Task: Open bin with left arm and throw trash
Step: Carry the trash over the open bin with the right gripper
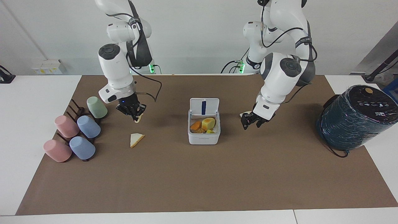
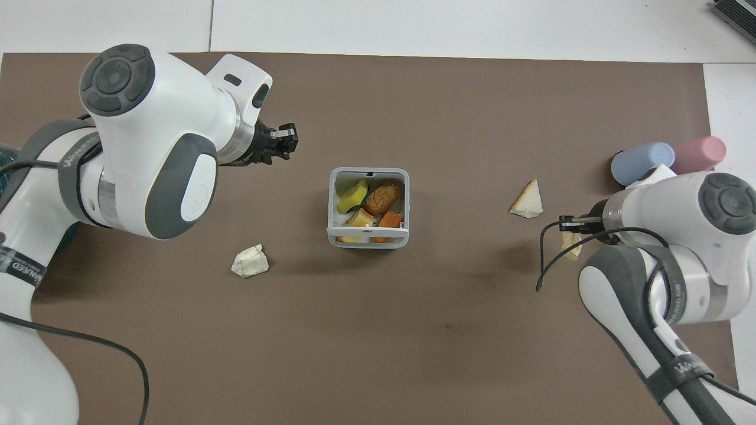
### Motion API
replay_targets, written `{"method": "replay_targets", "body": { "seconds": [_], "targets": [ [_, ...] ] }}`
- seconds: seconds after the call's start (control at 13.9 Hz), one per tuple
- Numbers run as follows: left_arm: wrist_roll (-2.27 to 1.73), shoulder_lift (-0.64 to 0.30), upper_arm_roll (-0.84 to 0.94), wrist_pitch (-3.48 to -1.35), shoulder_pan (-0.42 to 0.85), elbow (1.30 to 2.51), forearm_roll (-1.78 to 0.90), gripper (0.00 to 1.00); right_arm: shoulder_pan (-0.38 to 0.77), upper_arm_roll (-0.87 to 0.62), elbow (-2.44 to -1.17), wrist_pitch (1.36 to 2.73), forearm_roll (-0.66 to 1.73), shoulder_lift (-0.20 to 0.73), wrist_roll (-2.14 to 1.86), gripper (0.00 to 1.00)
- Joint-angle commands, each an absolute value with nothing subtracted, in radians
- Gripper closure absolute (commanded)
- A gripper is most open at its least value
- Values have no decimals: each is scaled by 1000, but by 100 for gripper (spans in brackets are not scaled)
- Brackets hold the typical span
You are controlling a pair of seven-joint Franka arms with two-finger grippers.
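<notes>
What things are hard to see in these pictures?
- Paper wad: in the facing view, mostly hidden by the left gripper.
- Green cup: in the overhead view, covered by the right arm.
- Teal cylinder: in the overhead view, mostly covered by the left arm and cut off by the edge.
</notes>
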State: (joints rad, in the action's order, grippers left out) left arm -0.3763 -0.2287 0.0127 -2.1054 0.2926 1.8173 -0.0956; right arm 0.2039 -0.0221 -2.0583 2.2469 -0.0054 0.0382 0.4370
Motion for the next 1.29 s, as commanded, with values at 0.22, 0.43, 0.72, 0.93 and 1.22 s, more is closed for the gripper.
{"method": "replay_targets", "body": {
  "seconds": [0.22, 0.43, 0.72, 0.93, 1.22],
  "targets": [
    [-133, -61, 20, -2237, 258, 2152, -67, 0, 348, -20, -1837, 2255, 23, 210, 750, 100],
    [21, -35, 21, -2256, 275, 2224, -67, 0, 415, -20, -1799, 2359, 34, 271, 839, 100],
    [71, -41, 23, -2368, 308, 2318, -67, 1, 478, -20, -1724, 2408, 112, 345, 899, 100],
    [83, -41, 23, -2387, 321, 2345, -67, 31, 535, -20, -1729, 2427, 115, 353, 948, 100],
    [114, -49, 21, -2384, 319, 2333, -66, 90, 551, -20, -1735, 2410, 115, 356, 960, 8]
  ]
}}
